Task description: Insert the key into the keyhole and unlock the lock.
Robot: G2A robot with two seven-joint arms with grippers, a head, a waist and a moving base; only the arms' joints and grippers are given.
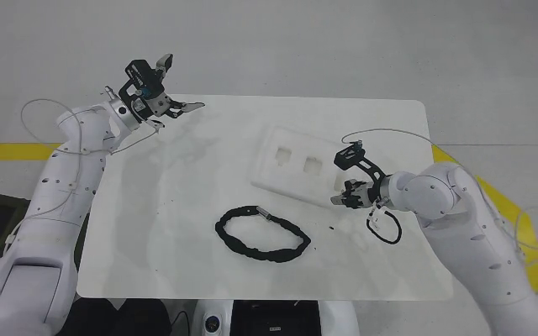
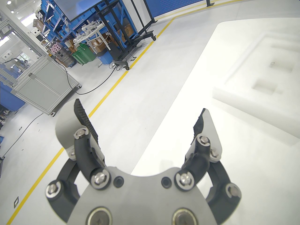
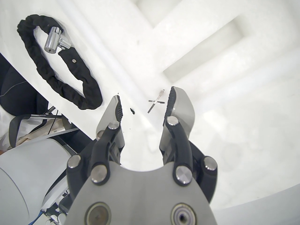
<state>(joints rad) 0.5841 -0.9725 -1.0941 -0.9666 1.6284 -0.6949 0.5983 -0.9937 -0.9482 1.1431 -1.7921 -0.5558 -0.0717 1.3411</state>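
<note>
- Evidently the step in hand is picking up the key [image 3: 155,101]. It lies flat on the rim of the white foam tray [image 3: 234,118], crossed with another thin metal piece.
- The right end effector [image 3: 144,97] hangs released and empty, its fingers either side of the key.
- The lock [image 3: 52,42], a shiny cylinder on a black sleeved chain [image 3: 61,85], rests on the counter [image 1: 168,210], well apart from the key.
- The left end effector [image 2: 140,106], also released, hovers at the counter's far corner.
- Next comes a low, exact pinch on the thin key, probably.
</note>
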